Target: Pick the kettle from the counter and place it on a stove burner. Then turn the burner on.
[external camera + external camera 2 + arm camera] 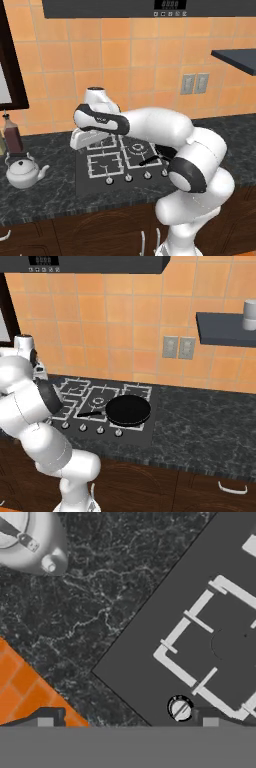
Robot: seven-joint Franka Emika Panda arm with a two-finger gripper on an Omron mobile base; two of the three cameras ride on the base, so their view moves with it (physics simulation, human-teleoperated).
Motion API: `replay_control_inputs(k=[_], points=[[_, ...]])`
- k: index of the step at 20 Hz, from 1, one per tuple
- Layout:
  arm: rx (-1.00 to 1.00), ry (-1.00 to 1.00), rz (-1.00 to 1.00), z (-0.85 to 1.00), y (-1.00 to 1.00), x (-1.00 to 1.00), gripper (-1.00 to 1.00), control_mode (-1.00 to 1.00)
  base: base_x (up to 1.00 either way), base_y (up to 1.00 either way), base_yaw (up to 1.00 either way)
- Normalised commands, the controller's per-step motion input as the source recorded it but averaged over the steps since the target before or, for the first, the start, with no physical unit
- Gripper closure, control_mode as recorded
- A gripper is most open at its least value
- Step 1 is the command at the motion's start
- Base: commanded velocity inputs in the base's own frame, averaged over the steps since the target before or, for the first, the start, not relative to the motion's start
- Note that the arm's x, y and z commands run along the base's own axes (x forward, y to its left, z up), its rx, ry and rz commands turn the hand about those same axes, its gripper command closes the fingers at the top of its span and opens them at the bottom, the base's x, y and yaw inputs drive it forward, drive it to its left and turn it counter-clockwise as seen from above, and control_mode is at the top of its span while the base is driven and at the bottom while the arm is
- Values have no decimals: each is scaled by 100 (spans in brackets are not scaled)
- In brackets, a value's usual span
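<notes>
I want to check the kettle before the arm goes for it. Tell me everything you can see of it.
The kettle is small, squat and silvery-white, metal by its look, with an arched wire handle, a knobbed lid and a short curved spout pointing toward the cooktop. It stands upright on the dark marbled counter, left of the cooktop and just in front of a dark brown bottle. Nothing grips it. In the hand view it sits at the upper left corner.

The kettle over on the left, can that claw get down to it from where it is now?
Probably yes: the kettle stands alone on open counter, handle up, the brown bottle behind it.
</notes>
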Motion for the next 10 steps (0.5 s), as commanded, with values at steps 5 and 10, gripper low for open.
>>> replay_control_inputs(k=[5, 10], points=[[0, 0, 4, -3, 83, 18, -100, -100, 0, 0, 0], [0, -1, 4, -21, 83, 12, -100, -100, 0, 0, 0]])
